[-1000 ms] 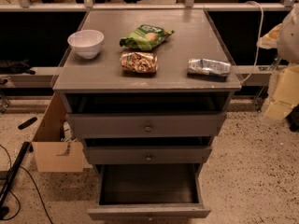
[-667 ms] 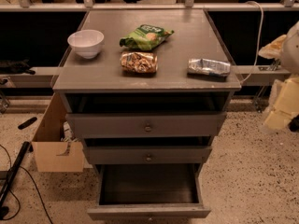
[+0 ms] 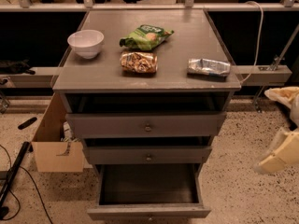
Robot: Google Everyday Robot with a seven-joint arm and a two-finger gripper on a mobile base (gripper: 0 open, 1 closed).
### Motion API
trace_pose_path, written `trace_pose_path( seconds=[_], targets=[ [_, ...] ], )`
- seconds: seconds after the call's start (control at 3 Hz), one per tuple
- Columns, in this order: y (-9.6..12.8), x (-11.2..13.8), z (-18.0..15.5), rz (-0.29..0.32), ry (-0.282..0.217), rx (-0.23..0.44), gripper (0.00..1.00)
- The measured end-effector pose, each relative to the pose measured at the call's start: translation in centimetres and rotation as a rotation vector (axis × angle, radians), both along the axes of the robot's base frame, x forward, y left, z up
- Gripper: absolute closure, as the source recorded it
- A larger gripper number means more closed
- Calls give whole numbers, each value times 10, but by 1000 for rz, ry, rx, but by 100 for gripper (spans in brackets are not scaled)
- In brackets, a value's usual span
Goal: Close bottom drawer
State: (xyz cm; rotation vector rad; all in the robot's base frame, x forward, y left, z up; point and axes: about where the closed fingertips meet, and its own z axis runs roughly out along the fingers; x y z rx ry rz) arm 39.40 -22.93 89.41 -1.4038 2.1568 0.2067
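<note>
The bottom drawer [image 3: 148, 212] of the grey cabinet [image 3: 147, 80] is pulled far out toward me, and its dark, empty box interior [image 3: 148, 185] shows. Its flat grey front lies at the lower edge of the view, with the knob barely showing. My gripper [image 3: 279, 152] is a cream-coloured shape at the right edge of the view. It hangs a little above cabinet-top height, well to the right of the cabinet and apart from the bottom drawer.
The top drawer [image 3: 147, 125] and middle drawer [image 3: 148, 155] stand slightly out. On the cabinet top lie a white bowl [image 3: 86, 43], a green bag [image 3: 146, 36], a brown snack bag [image 3: 138, 62] and a silver packet [image 3: 209, 67]. A cardboard box [image 3: 55, 148] and cables [image 3: 14, 171] are on the floor at left.
My arm and gripper have moved down along the right edge of the view, but are still above cabinet-top height. The drawers and the objects on top have not moved.
</note>
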Motion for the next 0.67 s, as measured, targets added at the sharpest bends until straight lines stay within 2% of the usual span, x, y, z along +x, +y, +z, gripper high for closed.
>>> trace_pose_path(
  seconds=[0.33,0.67],
  targets=[
    [-1,-6,-36,-27,-50,149,0],
    [0,-4,-79,10,-74,248,0]
  ],
)
